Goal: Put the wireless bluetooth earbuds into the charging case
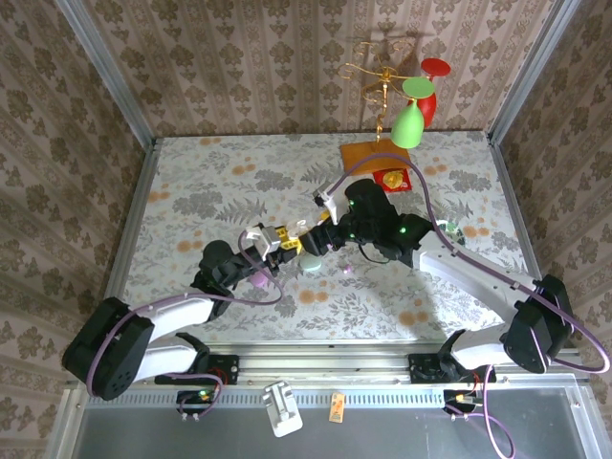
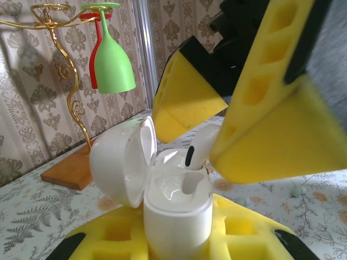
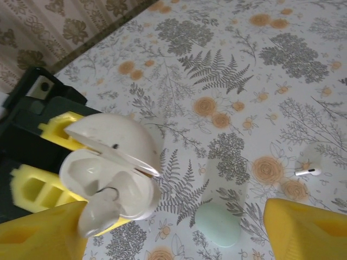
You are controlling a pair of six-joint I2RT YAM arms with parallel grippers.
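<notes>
The white charging case (image 2: 176, 211) stands upright between my left gripper's yellow fingers (image 2: 114, 233), lid (image 2: 116, 162) swung open to the left. My left gripper (image 1: 275, 241) is shut on it. One whitish earbud (image 2: 198, 149) leans with its stem in the case's right-hand slot, its head resting against one pad of my right gripper (image 3: 174, 223). That gripper hovers over the case (image 3: 108, 173), jaws wide apart, closed on nothing. The same earbud (image 3: 97, 214) touches the gripper's left finger (image 3: 38, 233). A second earbud (image 3: 307, 171) lies on the table to the right.
A mint oval case (image 3: 218, 223) lies on the table just in front of the held case, and a lilac one (image 1: 258, 280) sits by the left arm. At the back stands a gold rack (image 1: 382, 76) on a wooden base (image 1: 375, 153), holding green (image 1: 409, 120) and red (image 1: 430, 91) glasses.
</notes>
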